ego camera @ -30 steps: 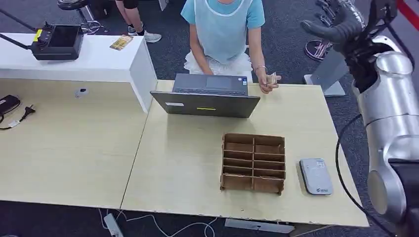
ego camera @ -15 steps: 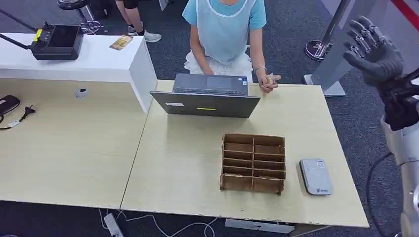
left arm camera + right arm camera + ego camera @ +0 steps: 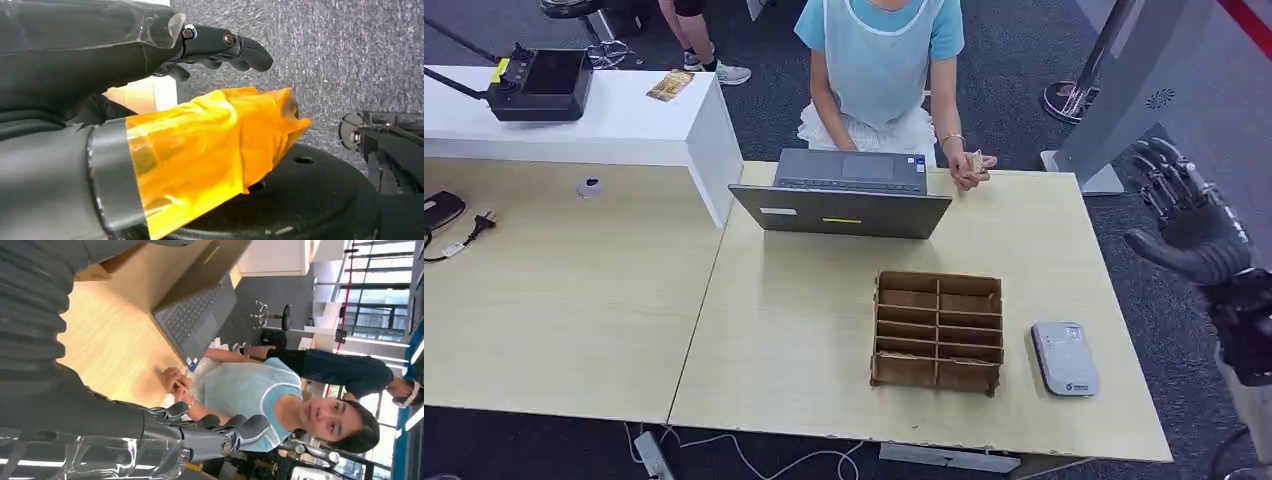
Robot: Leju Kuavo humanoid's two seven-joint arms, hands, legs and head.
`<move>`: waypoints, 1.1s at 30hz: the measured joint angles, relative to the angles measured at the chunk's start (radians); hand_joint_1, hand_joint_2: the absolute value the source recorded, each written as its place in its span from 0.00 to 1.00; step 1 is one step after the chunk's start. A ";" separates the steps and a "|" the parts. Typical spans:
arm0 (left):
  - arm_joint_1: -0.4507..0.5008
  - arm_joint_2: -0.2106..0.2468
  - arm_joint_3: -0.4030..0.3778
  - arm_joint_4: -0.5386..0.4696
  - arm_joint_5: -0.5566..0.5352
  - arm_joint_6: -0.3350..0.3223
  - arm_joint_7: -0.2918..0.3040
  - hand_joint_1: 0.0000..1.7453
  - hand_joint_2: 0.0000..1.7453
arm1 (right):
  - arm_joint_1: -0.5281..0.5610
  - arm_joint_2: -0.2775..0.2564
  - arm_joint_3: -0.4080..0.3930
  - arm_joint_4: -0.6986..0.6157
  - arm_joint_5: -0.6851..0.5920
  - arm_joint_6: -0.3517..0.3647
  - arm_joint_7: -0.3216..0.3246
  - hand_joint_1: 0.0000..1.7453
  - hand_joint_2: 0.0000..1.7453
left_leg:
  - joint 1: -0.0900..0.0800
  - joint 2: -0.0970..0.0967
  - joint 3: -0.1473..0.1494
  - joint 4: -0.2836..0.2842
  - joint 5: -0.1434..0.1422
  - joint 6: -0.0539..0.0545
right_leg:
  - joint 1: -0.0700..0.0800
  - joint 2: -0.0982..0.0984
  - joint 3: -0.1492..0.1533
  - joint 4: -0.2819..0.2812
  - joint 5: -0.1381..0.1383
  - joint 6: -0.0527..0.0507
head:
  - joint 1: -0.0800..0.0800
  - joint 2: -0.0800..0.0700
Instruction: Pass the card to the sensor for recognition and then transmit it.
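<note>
A person in a light blue top sits behind the table and holds a small tan card [image 3: 975, 162] at the far edge, beside the laptop. The sensor [image 3: 1064, 357], a flat grey-white reader, lies near the table's front right corner. My right hand [image 3: 1192, 228] hovers past the table's right edge, fingers spread, holding nothing, well apart from the card and the sensor. From the right wrist its fingers [image 3: 220, 432] point towards the person's upper body. My left hand [image 3: 220, 95] hangs over grey carpet, its thumb wrapped in orange film, nothing in it.
A brown cardboard divider box [image 3: 937, 330] stands left of the sensor. An open grey laptop [image 3: 844, 195] sits at the table's far side. A white counter [image 3: 624, 125] with a black controller stands at the back left. A grey stand [image 3: 1124, 90] rises behind my right hand.
My right arm has come down from high at the upper right to beside the table's right edge, hand spread throughout. The person's hand has stayed at the far edge.
</note>
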 joint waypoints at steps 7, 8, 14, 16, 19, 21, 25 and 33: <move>0.001 -0.007 0.010 0.000 0.009 0.002 0.002 0.00 0.00 | 0.209 0.024 -0.069 -0.197 0.196 -0.096 -0.061 0.00 1.00 | 0.000 0.001 0.000 0.000 -0.001 0.001 | 0.000 0.000 0.000 0.000 -0.001 0.000 | 0.000 0.000; 0.001 -0.008 0.011 0.000 0.011 0.002 0.000 0.00 0.00 | 0.235 0.032 -0.074 -0.223 0.252 -0.128 -0.077 0.00 1.00 | 0.000 0.001 0.000 0.000 -0.001 0.001 | 0.000 0.000 0.000 0.000 -0.001 0.000 | 0.000 0.000; 0.002 -0.018 0.029 0.000 0.026 0.006 0.000 0.00 0.00 | 0.365 0.086 -0.078 -0.364 0.525 -0.276 -0.121 0.00 1.00 | 0.000 0.001 0.000 0.000 -0.001 0.001 | 0.000 0.000 0.000 0.000 -0.001 0.000 | 0.000 0.000; 0.002 -0.020 0.033 0.000 0.026 0.007 0.000 0.00 0.00 | 0.392 0.094 -0.077 -0.395 0.549 -0.291 -0.121 0.00 1.00 | 0.000 0.001 0.000 0.000 -0.001 0.001 | 0.000 0.000 0.000 0.000 -0.001 0.000 | 0.000 0.000; 0.002 -0.023 0.034 0.000 0.026 0.008 0.001 0.00 0.00 | 0.415 0.103 -0.076 -0.423 0.558 -0.293 -0.121 0.00 1.00 | 0.000 0.001 0.000 0.000 -0.001 0.002 | 0.000 0.001 0.000 0.000 -0.001 0.000 | 0.000 0.000; 0.002 -0.023 0.034 0.000 0.027 0.008 0.001 0.00 0.00 | 0.424 0.108 -0.076 -0.437 0.559 -0.293 -0.121 0.00 1.00 | 0.000 0.001 0.000 0.000 -0.001 0.002 | 0.000 0.001 0.000 0.000 -0.001 0.000 | 0.000 0.000; 0.002 -0.024 0.034 0.000 0.027 0.008 0.002 0.00 0.00 | 0.433 0.114 -0.076 -0.451 0.568 -0.301 -0.121 0.00 1.00 | 0.000 0.001 0.001 0.000 -0.001 0.002 | 0.000 0.001 0.000 0.000 -0.001 0.000 | 0.000 0.000; 0.002 -0.024 0.042 0.000 0.031 0.008 0.016 0.00 0.00 | 0.516 0.127 -0.057 -0.527 0.929 -0.528 -0.084 0.00 1.00 | 0.000 0.001 0.001 0.000 -0.002 0.002 | 0.000 0.001 0.000 0.000 -0.002 -0.001 | 0.000 0.000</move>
